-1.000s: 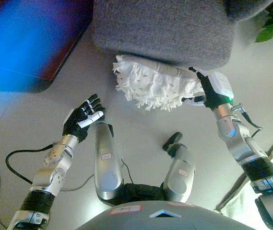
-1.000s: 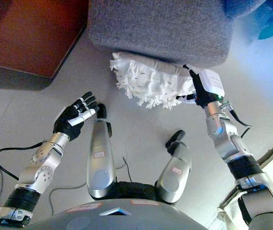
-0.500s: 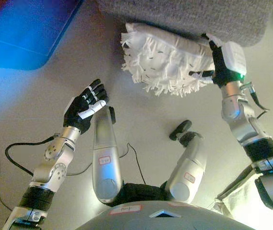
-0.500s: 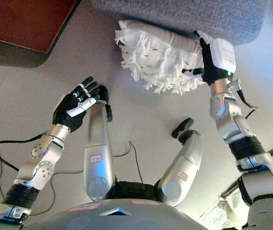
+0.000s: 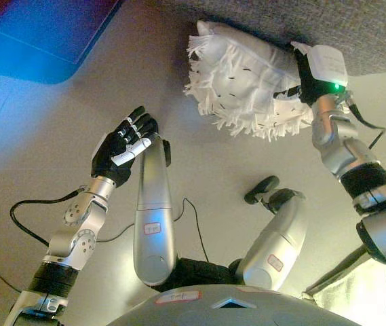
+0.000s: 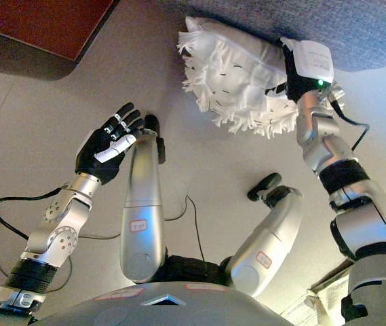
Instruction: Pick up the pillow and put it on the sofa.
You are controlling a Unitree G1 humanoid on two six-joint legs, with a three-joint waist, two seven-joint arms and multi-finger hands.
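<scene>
A white fringed pillow (image 5: 243, 85) lies on the floor, its top against the front edge of the grey sofa (image 5: 362, 34). My right hand (image 5: 306, 73) is at the pillow's right end, its dark fingers spread open and not yet holding it. At the left my left hand (image 5: 123, 146) is raised over the floor, palm forward and fingers spread, holding nothing and well apart from the pillow.
A dark red-brown piece of furniture (image 6: 36, 27) stands at the upper left beside the sofa. Pale floor (image 6: 199, 163) spreads between it and me. Something light-coloured (image 6: 328, 292) shows at the lower right corner.
The view has tilted. My right hand has moved lower at the pillow's right end, by the sofa's front edge. The left hand keeps its open pose.
</scene>
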